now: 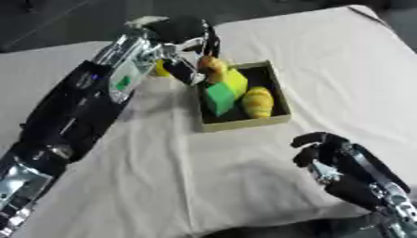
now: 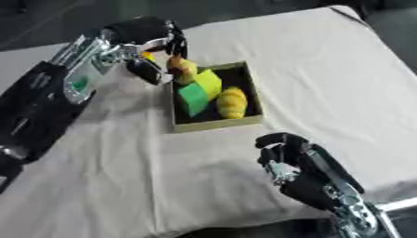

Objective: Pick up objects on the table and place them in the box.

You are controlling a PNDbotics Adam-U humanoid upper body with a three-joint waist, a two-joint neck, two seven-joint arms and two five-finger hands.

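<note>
In the left eye view, the left arm reaches from the lower left up to the far left corner of the box point(image 1: 244, 122), a shallow tan tray with a dark floor that sits on the white tablecloth point(image 1: 163, 176). The left hand point(image 1: 189, 35) hangs over that corner with its fingers curled down around an orange-brown object point(image 1: 212, 65), which looks pinched between finger and thumb, though the blur makes the contact hard to confirm. Inside the box lie a green block point(image 1: 218, 97), a yellow block point(image 1: 235, 80) touching it, and a yellow ridged piece point(image 1: 258, 102) beside them on the right. A patch of yellow point(image 1: 162, 69) peeks out just left of the hand, outside the box; the arm covers most of it.

The right eye view shows that yellow patch only as a sliver, hidden behind the wrist. It gives more of the right hand point(image 2: 285, 153), which sits near the lower right, well apart from the box, fingers curled inward and holding nothing. A dark floor point(image 2: 49, 18) lies beyond the table's far edge.
</note>
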